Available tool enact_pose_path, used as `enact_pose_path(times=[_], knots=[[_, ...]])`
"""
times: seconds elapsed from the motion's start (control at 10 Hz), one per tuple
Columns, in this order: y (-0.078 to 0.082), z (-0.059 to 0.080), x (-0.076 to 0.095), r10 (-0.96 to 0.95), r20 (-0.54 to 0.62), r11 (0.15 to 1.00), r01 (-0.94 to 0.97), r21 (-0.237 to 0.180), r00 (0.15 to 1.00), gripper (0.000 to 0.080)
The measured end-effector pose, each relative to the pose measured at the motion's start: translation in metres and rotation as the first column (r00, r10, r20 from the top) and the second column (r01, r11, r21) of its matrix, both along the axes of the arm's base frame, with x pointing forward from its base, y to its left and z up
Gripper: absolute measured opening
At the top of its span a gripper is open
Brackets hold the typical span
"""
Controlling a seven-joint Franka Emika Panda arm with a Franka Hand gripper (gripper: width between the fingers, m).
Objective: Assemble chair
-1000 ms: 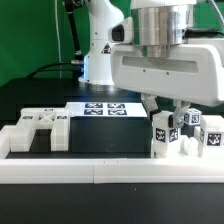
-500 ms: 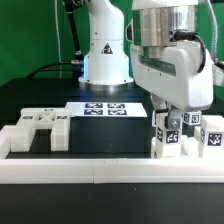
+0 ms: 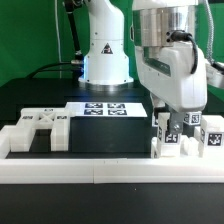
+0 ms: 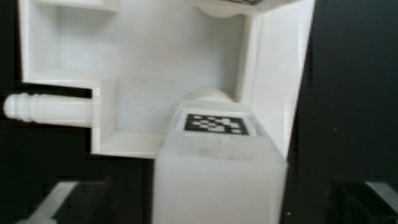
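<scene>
Fingers (image 3: 162,112) at tagged posts (image 3: 166,141) — tips hidden, grip unclear.

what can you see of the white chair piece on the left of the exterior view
It is a low, blocky white chair piece, plastic-looking and matte, with angular notches cut into its top. It lies flat on the black table, just behind the long white rail. No tag shows on it. Nothing holds it; the hand is at the exterior view's right.
</scene>
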State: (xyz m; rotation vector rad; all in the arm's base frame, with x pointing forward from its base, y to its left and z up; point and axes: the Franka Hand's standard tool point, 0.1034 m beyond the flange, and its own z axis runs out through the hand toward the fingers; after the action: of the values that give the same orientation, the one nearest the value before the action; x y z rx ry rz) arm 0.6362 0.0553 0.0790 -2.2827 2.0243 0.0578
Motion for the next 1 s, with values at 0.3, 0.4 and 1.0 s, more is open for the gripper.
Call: enact_pose_path(times=[0.3, 0.4, 1.0], knots=[[0.0023, 0.0027, 0.0003, 0.237, 0.007, 0.972, -0.237, -0.004, 0.972, 0.0645], [0.0024, 0.0030, 0.0005, 0.365, 0.016, 0.931, -0.364, -0.016, 0.931, 0.0648], [0.0022, 0.0012, -0.0003, 0.782, 0.037, 0.624, -0.780, -0.056, 0.623, 0.0648]])
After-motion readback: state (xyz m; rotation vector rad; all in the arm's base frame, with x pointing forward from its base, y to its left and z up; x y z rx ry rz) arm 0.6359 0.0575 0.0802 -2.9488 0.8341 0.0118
